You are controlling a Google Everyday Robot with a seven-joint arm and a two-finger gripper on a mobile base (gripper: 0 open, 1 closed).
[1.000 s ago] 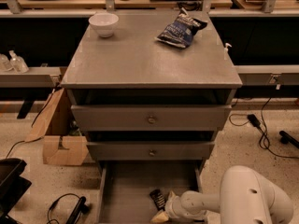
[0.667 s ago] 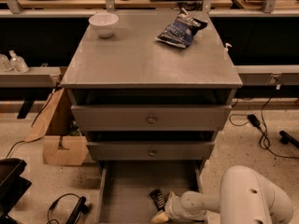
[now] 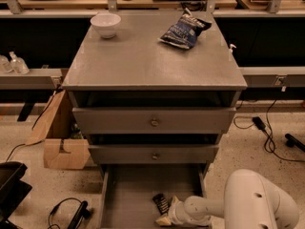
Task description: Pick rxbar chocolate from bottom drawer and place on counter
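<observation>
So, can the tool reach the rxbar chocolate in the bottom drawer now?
Probably yes. The tool sits low inside the open bottom drawer, right beside the rxbar chocolate, and nothing lies between them.

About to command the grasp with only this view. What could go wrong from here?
1. The rxbar chocolate lies flat on the bottom drawer floor beside the gripper; a slightly off approach may shove it away.
2. Lifting out, the arm could clip the closed drawer fronts above.
3. On the counter, a chip bag and bowl sit at the back; place nearer the front.
</observation>
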